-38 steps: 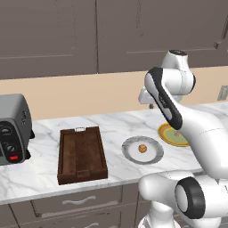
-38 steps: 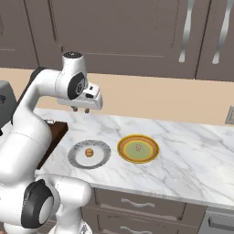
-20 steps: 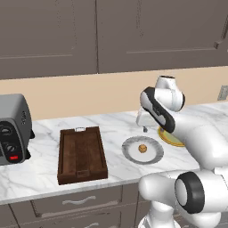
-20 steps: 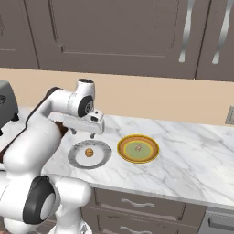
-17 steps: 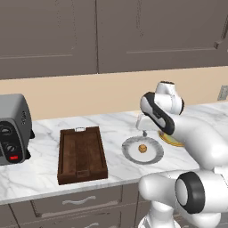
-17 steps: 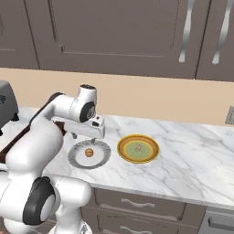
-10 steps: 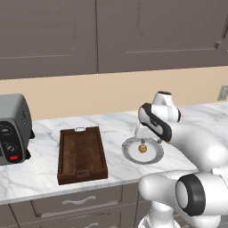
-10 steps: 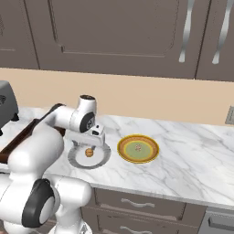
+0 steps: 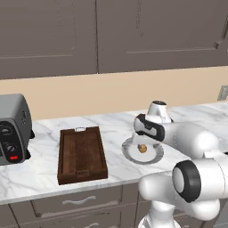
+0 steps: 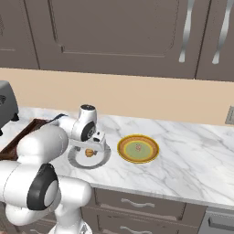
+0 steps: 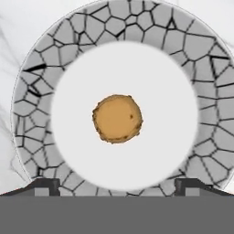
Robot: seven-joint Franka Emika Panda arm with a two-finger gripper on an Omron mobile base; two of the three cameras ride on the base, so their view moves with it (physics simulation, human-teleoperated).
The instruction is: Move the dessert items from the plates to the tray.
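A small round tan-brown dessert item [image 11: 117, 118] lies in the pale centre of the grey plate [image 11: 32, 114] with its cracked-pattern rim. My gripper [image 11: 116, 185] hangs open just above it, pointing straight down, with one fingertip [image 11: 45, 185] at each side and nothing between them. From the base, the gripper [image 9: 144, 140] stands low over the dessert item [image 9: 143, 148] on the grey plate [image 9: 131, 154]. To the right sits the yellow plate [image 10: 124, 149], with a tiny spot at its greenish centre, too small to make out. The dark brown tray [image 9: 82, 153] lies left of the grey plate.
A grey toaster [image 9: 11, 129] with black dials stands at the far left of the marble counter [image 10: 192, 160]. Bare counter stretches right of the yellow plate. Dark cabinets and a beige wall rise behind, and the counter's front edge is close to both plates.
The arm has swung down from well above the counter. The gripper has dropped to just over the grey plate and its dessert item. Plates, tray and toaster have stayed put.
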